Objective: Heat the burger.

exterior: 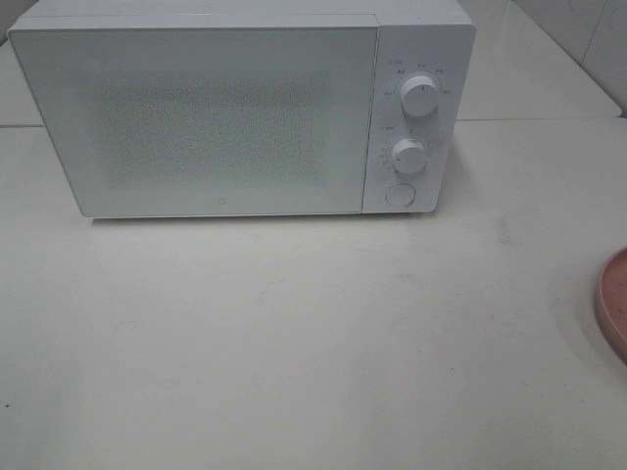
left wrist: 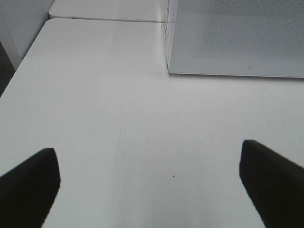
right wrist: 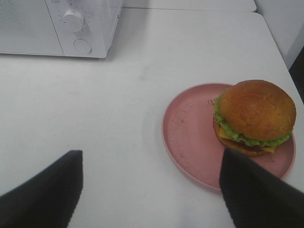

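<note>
The burger (right wrist: 255, 116) has a golden-brown bun, green lettuce, a dark patty and a yellow cheese edge. It sits on the right side of a round pink plate (right wrist: 190, 133), whose edge shows at the right border of the exterior high view (exterior: 613, 304); the burger itself is out of that view. The white microwave (exterior: 235, 108) stands at the back with its door shut. My right gripper (right wrist: 151, 190) is open and empty, above the table just short of the plate. My left gripper (left wrist: 149, 183) is open and empty over bare table in front of the microwave's left corner (left wrist: 167, 47).
The microwave has two knobs (exterior: 419, 93) (exterior: 409, 155) and a round button (exterior: 399, 194) on its right panel; the lower knob and the button also show in the right wrist view (right wrist: 73, 20). The white table (exterior: 294, 333) is joined to another behind it. The table's left edge (left wrist: 19, 71) is near the left gripper.
</note>
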